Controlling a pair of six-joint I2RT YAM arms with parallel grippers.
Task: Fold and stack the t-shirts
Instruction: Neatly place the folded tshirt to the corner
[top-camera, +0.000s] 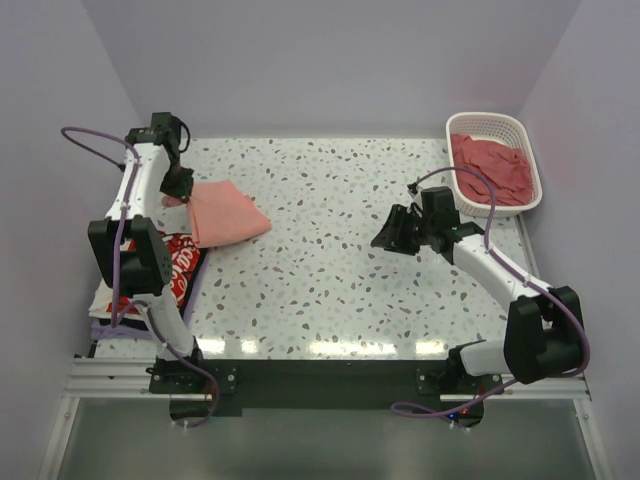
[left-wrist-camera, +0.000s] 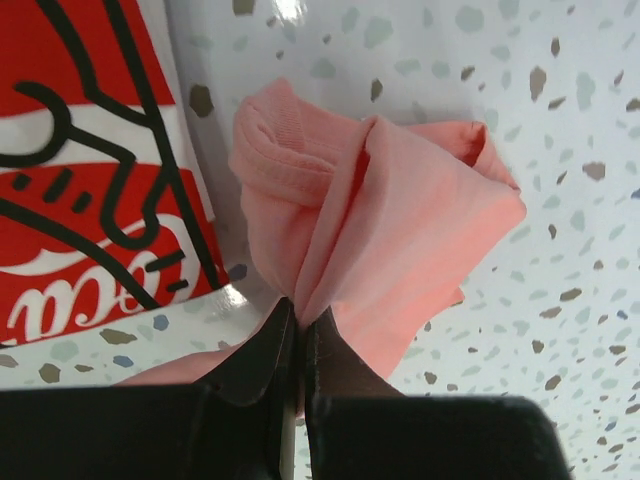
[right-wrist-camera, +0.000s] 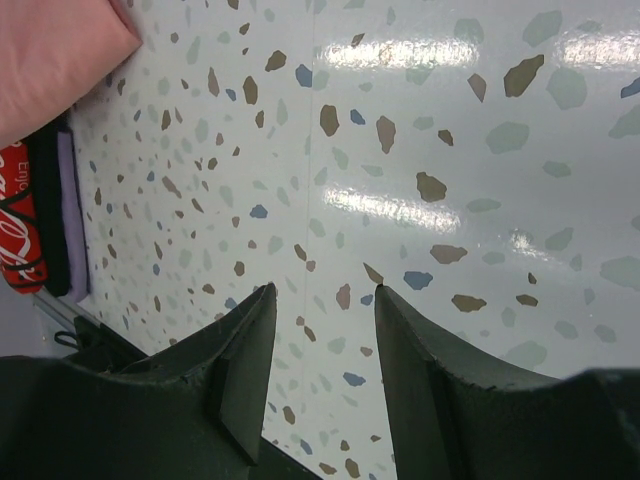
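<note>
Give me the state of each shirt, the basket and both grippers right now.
left gripper: shut on the folded pink t-shirt.
right gripper: open, holding nothing.
folded pink t-shirt: folded, pinched at one edge.
logo t-shirt: folded, top of the left stack.
purple t-shirt: low in that stack, only an edge shows.
basket: upright, holding crumpled pink t-shirts, unfolded.

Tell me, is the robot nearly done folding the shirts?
Not yet. The red-print shirt already lies folded at the left. The left gripper pinches a folded pink shirt beside it. More pink shirts wait in the basket; the right gripper is open.
</note>
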